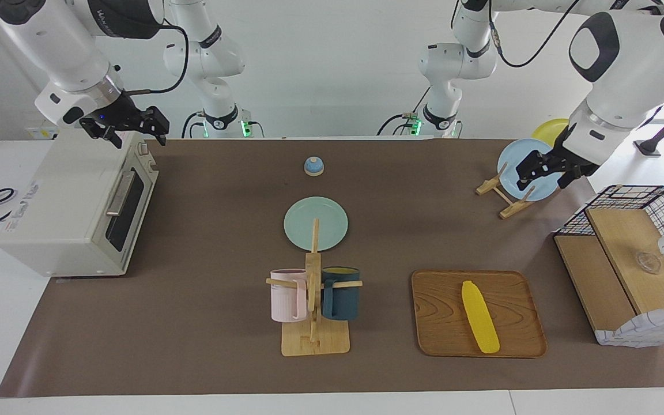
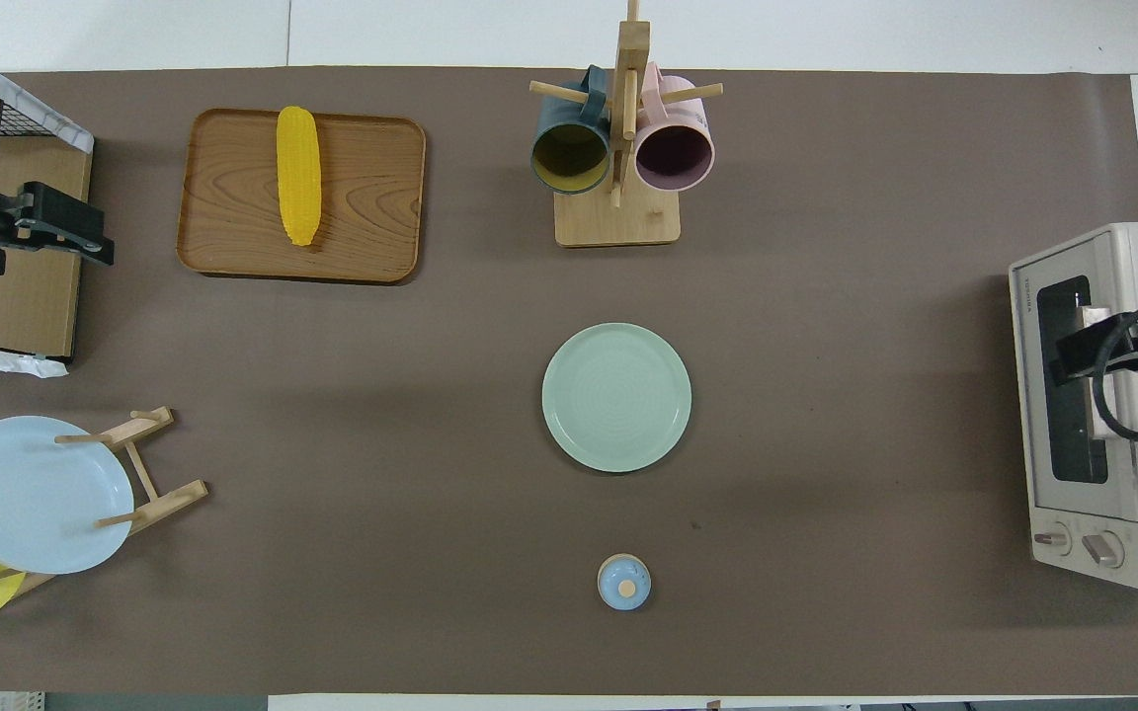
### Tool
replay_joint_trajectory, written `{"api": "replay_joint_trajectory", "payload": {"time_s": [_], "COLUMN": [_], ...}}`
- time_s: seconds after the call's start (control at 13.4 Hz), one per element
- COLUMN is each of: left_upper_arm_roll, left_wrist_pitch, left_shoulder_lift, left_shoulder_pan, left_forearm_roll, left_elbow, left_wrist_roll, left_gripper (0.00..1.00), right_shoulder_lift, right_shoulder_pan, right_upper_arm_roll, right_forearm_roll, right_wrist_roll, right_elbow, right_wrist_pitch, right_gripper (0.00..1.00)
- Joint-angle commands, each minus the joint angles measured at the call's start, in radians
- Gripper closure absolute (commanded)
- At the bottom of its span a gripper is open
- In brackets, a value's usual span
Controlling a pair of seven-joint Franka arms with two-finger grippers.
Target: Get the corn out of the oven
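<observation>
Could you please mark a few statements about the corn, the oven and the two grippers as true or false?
1. The corn lies on the wooden tray. True.
2. The oven door stands open. False: it is shut.
3. The left gripper holds the corn. False: it is open and empty, up over the blue plate on its rack.
4. The right gripper is over the oven. True.
5. The green plate carries a mug. False: it is bare.

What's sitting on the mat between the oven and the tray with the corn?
Between the oven and the wooden tray holding the corn stand the mug rack and the green plate, clearest in the overhead view.
</observation>
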Motion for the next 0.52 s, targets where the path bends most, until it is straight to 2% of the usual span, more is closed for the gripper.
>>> {"api": "replay_joint_trajectory", "payload": {"time_s": [0.0, 0.15, 0.45], "left_upper_arm_roll": [-0.036, -0.062, -0.065], "left_wrist_pitch": [-0.024, -0.069, -0.084], "left_shoulder_lift": [-0.143, -0.189, -0.191], "left_shoulder_pan": [0.053, 0.086, 0.079], "left_forearm_roll": [0.018, 0.018, 0.018], "left_elbow": [-0.158, -0.191, -0.180], "left_wrist_roll": [-0.016, -0.018, -0.044], "left_gripper": [0.00, 0.00, 0.00], "right_shoulder_lift": [0.008, 0.003, 0.002], "right_shoulder_pan": [-0.019, -0.035, -0.034], "right_upper_arm_roll": [0.002, 0.002, 0.002], "right_forearm_roll": [0.021, 0.027, 0.027], "right_wrist_roll": [0.011, 0.010, 0.011], "right_elbow": [0.016, 0.007, 0.002], "right_wrist_pitch": [0.012, 0.007, 0.008], "right_gripper": [0.00, 0.00, 0.00]}}
